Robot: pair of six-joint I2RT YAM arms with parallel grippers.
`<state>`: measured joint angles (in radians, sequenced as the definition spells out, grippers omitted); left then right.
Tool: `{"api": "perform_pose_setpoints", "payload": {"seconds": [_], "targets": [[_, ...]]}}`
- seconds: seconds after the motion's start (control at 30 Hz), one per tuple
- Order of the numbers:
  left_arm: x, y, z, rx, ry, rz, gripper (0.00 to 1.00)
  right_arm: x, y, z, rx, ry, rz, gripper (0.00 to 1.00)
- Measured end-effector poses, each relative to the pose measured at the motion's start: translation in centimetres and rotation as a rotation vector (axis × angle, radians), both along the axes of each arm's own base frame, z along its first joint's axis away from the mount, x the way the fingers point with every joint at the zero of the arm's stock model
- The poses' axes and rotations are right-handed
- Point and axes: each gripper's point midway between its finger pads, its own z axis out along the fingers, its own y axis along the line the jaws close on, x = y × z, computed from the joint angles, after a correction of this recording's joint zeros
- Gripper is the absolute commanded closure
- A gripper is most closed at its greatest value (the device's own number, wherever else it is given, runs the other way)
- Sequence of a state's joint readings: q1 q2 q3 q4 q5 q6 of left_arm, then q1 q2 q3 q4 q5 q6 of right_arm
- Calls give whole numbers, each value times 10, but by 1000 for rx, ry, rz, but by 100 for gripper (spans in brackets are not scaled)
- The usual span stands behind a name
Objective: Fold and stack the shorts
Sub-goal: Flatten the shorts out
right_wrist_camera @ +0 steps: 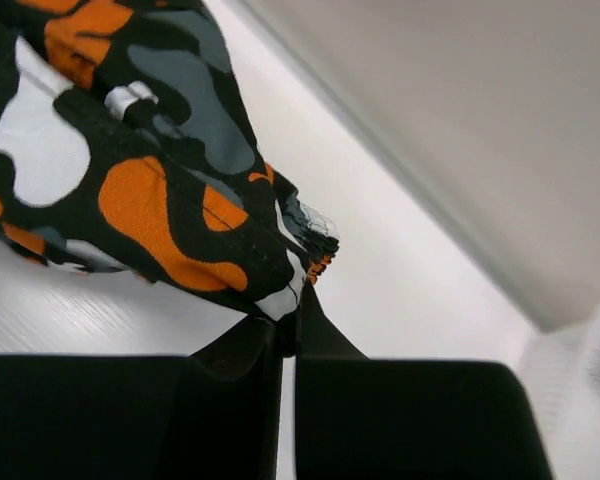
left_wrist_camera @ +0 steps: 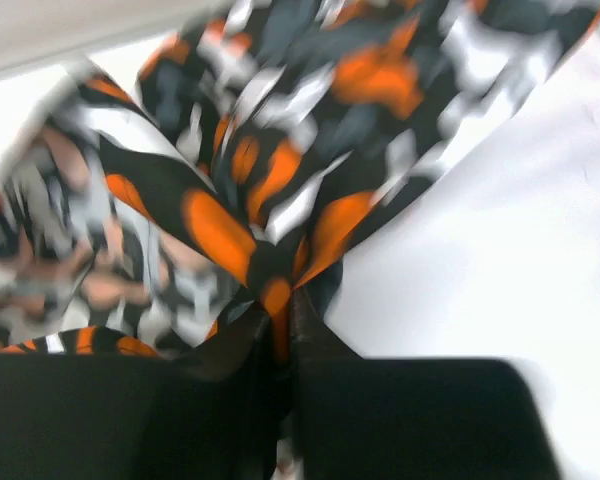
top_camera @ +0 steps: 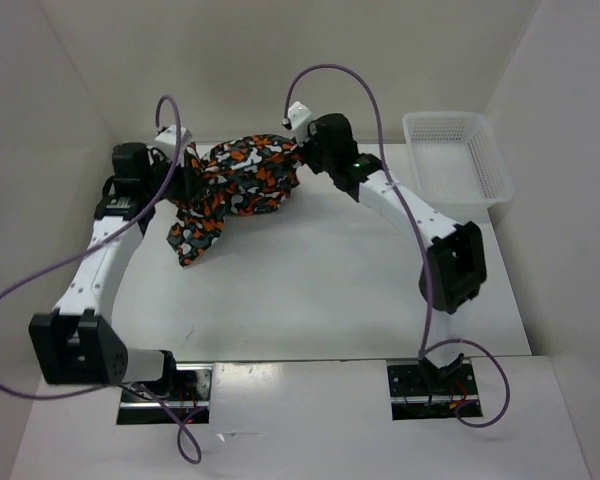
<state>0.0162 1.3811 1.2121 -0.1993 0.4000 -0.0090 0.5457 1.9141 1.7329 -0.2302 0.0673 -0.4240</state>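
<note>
Orange camouflage shorts [top_camera: 242,180] stretch between left gripper [left_wrist_camera: 280,305] and right gripper [right_wrist_camera: 289,322], both clamped on them

In the left wrist view the shorts [left_wrist_camera: 280,150] are blurred and cropped.

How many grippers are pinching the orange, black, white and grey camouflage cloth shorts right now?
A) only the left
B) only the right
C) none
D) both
D: the wrist views show the left gripper and the right gripper each shut on the camouflage cloth shorts.
</note>
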Motion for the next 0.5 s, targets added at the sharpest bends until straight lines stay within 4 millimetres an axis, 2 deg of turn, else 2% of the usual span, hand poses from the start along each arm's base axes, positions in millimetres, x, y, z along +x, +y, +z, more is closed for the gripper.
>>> {"api": "perform_pose_setpoints", "payload": {"seconds": [0.03,0.1,0.13,0.2,0.27,0.3,0.37,0.43,0.5], "targets": [[-19,0,4,-5,12,-14,31,-8,-7,14,-18,-25,6,100],[-66,-8,-1,-39,90,-62,15,-30,-31,25,-94,-43,17,100],[-89,-13,-8,-57,132,-90,13,-43,-42,23,-140,-39,21,100],[-136,-30,-27,-108,240,-164,12,-72,-58,0,-247,3,51,100],[-165,-41,-44,-146,332,-215,10,-107,-60,-38,-356,77,128,100],[-169,-42,-49,-154,357,-219,10,-119,-62,-58,-405,116,159,100],[-165,-38,-58,-157,383,-202,9,-145,-67,-100,-508,192,224,100],[-147,-29,-66,-139,374,-158,9,-161,-86,-132,-601,257,246,100],[-127,-19,-78,-115,377,-114,12,-172,-101,-151,-666,294,256,100]]}}
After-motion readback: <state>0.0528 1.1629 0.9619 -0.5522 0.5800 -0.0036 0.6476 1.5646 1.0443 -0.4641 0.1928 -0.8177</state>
